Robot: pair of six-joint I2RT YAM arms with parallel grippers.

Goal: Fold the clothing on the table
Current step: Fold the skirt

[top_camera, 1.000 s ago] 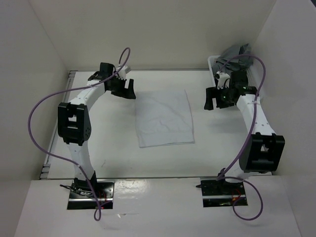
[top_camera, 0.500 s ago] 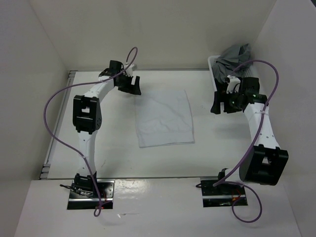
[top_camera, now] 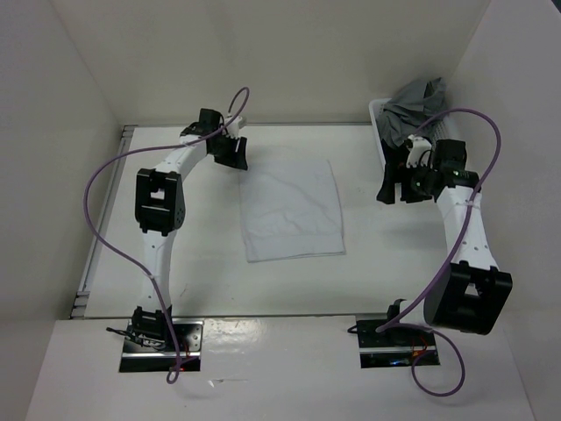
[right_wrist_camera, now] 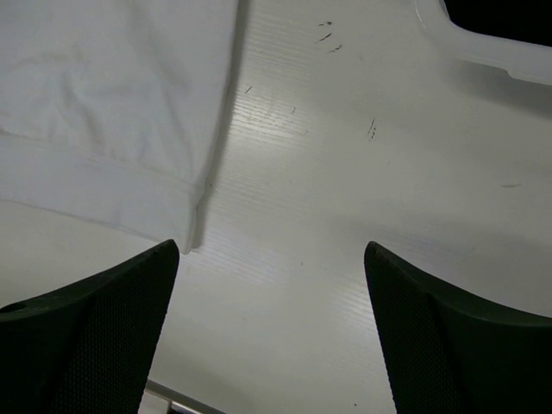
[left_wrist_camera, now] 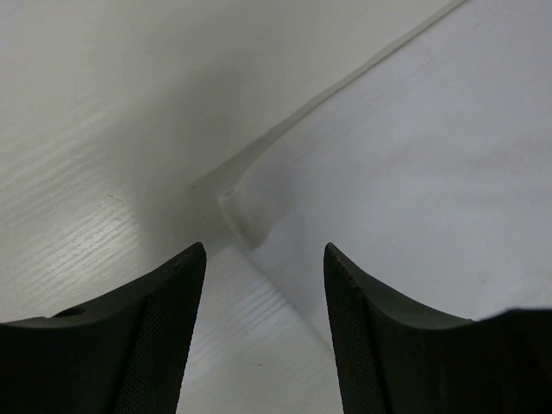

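The white clothing (top_camera: 292,210) lies flat in the middle of the table (top_camera: 202,254), roughly square, with faint wrinkles. My left gripper (top_camera: 235,154) hovers at its far left corner. In the left wrist view the gripper (left_wrist_camera: 265,252) is open, its fingers (left_wrist_camera: 164,336) astride the table surface, and the clothing's hemmed corner (left_wrist_camera: 235,207) lies just ahead of the tips. My right gripper (top_camera: 393,187) hangs to the right of the clothing, clear of it. It is wide open (right_wrist_camera: 272,250) over bare table, with the clothing's edge (right_wrist_camera: 103,103) to its left.
A white basket (top_camera: 379,123) stands at the back right with a grey garment (top_camera: 412,101) piled in it; its rim (right_wrist_camera: 483,47) shows close to my right gripper. White walls enclose the table. A metal rail (top_camera: 96,254) runs along the left edge.
My left gripper has moved right to the clothing's far left corner and its jaws have narrowed somewhat. My right gripper has shifted slightly right, away from the clothing.
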